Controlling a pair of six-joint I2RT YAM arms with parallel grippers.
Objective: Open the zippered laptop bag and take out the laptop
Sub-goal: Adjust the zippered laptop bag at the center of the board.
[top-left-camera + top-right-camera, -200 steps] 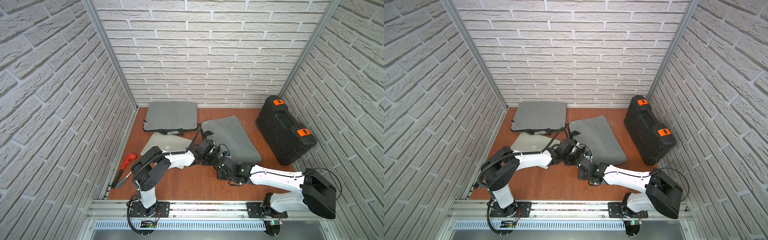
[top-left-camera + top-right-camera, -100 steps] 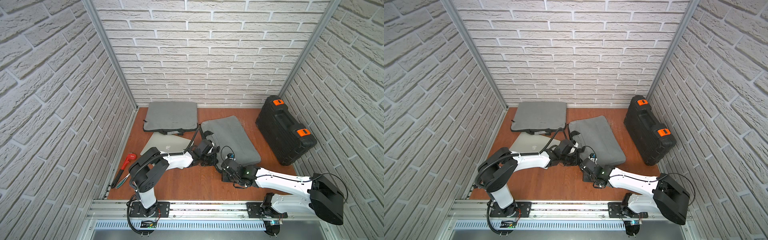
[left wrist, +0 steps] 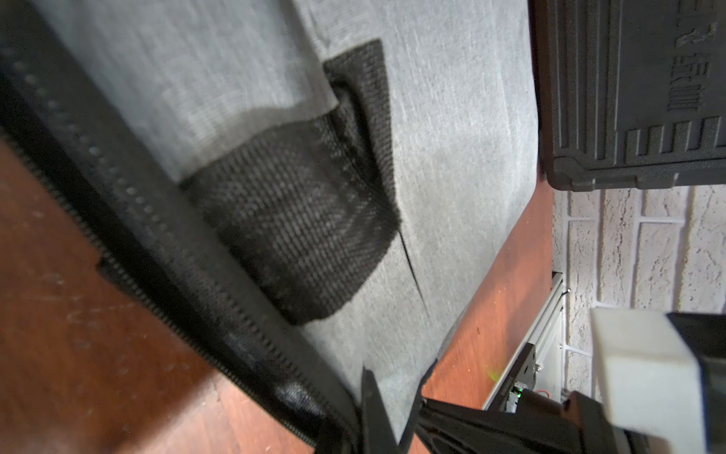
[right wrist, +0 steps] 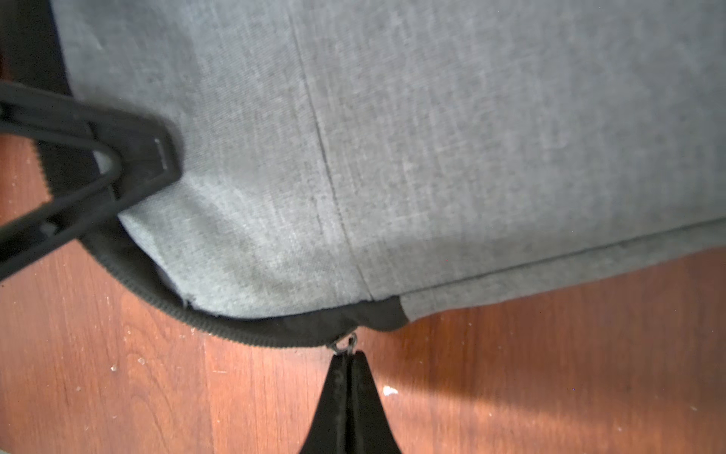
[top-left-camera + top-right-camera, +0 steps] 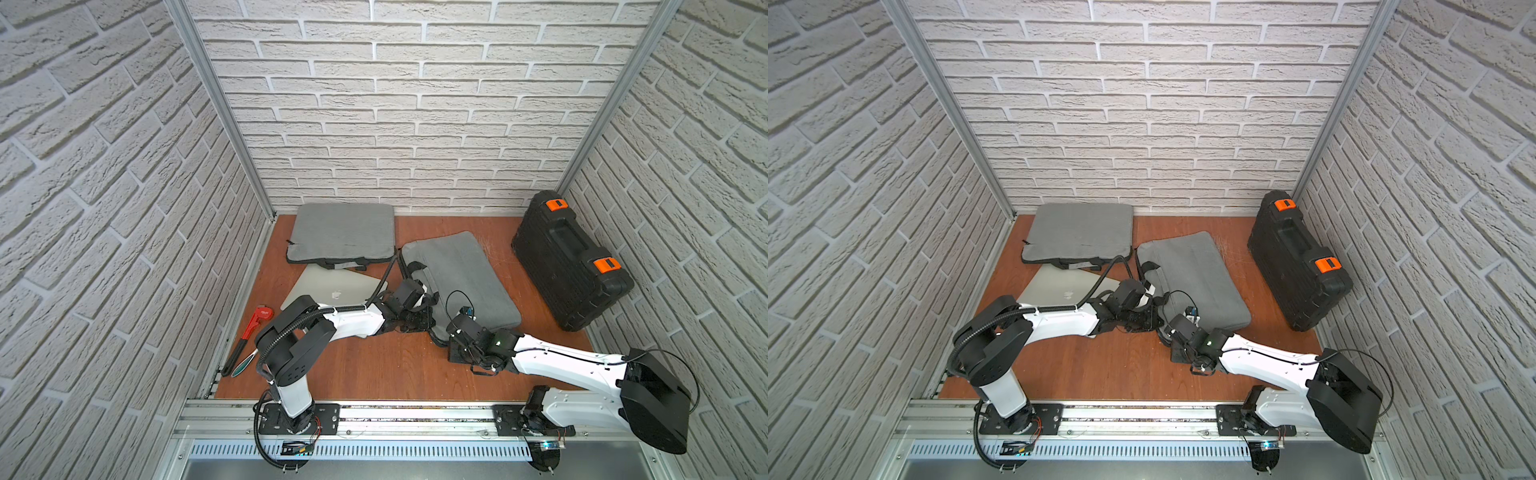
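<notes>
**On the desk: grey bag, held at its near corner by both grippers**

Near the desk's [image 5: 374,365] middle, in both top views, the bag [image 5: 457,270] lies flat and skewed, its long side running from the back towards the near right.
- A second grey bag [image 5: 343,232] lies at the back edge, left of centre.
- A laptop [image 5: 332,286] lies closed and bare just in front of the second bag, whose handle crosses the laptop's far edge.
- A black case [image 5: 569,257] with orange latches stands along the right edge.
- A red wrench [image 5: 253,324] lies along the left edge.
- The left gripper [image 5: 424,326] and right gripper [image 5: 442,343] meet at the bag's near-left corner. The tips are too small here to judge.

Left wrist view:
- Grey fabric of the bag [image 3: 451,196] carries a black webbing strap [image 3: 298,220].
- The zip [image 3: 157,275] runs along the bag's edge against the desk.
- The left gripper [image 3: 393,408] has its tips drawn together on the fabric at that edge.
- The case [image 3: 628,98] is beyond.

Right wrist view:
- The right gripper [image 4: 349,359] has its jaws pressed tight together on the pull [image 4: 345,345]. Only the pull's small ring shows above the tips.
- The pull sits where the zip [image 4: 235,330] meets a black end tab at the bag's corner.
- The left gripper [image 4: 165,157] pinches the bag's rim further along the zip, tips together.
- Whether the teeth are parted cannot be told.
</notes>
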